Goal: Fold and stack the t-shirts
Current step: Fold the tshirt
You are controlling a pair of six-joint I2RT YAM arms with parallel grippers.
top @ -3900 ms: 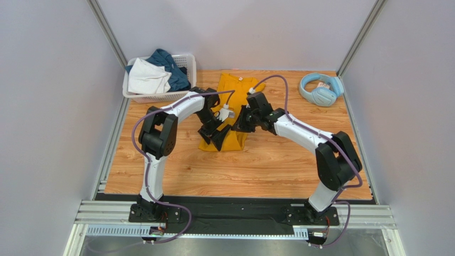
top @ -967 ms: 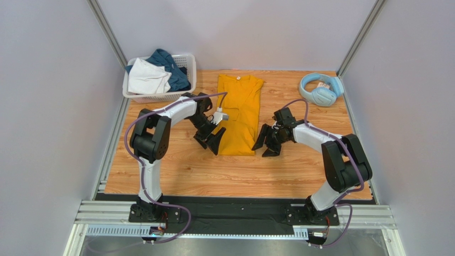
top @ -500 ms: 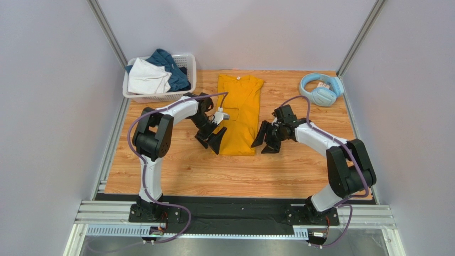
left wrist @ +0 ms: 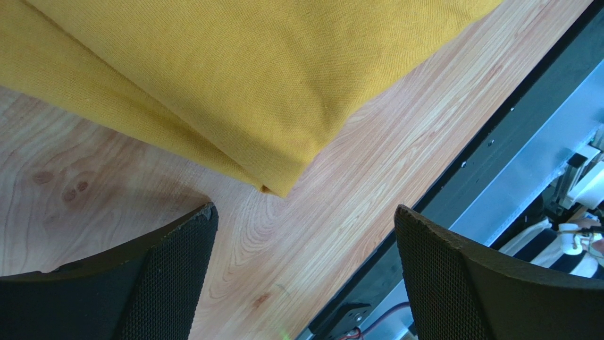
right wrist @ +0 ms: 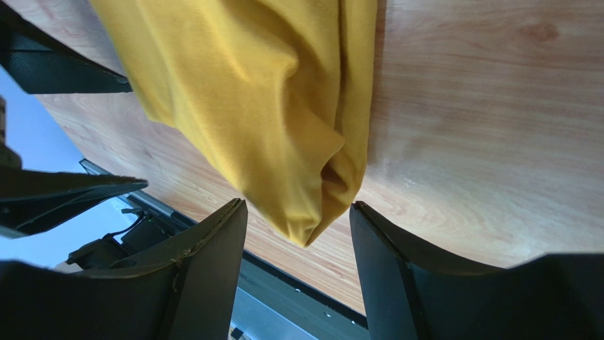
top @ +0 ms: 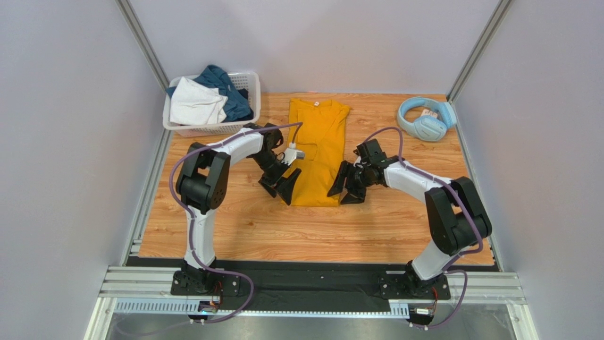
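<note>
The yellow t-shirt (top: pixel 317 145) lies flat on the wooden counter (top: pixel 319 234), folded into a long strip. Its neck end is by the far edge, and its bottom end points toward the arms.

The left fingers (top: pixel 289 190) are down by the strip's near left corner, spread wide and holding nothing. In the left wrist view, that corner of the shirt (left wrist: pixel 248 71) stops just short of the gap. Only wood shows between the two fingers (left wrist: pixel 170 276).

The right fingers (top: pixel 352 193) are at the near right corner, spread part way. The right wrist view shows the bunched-up corner of the shirt (right wrist: pixel 283 142) poking in between the fingers (right wrist: pixel 205 276). They sit on both sides of it but are not squeezing it.

A wide stretch of wood runs from the shirt's bottom edge to the counter's near edge.

A white lattice basket (top: pixel 213 129) sits in the far left corner, with a strip of wood between it and the shirt. It holds a white garment (top: pixel 195 103) and a teal-blue garment (top: pixel 228 88). Light-blue headphones (top: pixel 424 118) lie in the far right corner, well apart from the shirt.

Grey walls stand along both sides of the counter.
</note>
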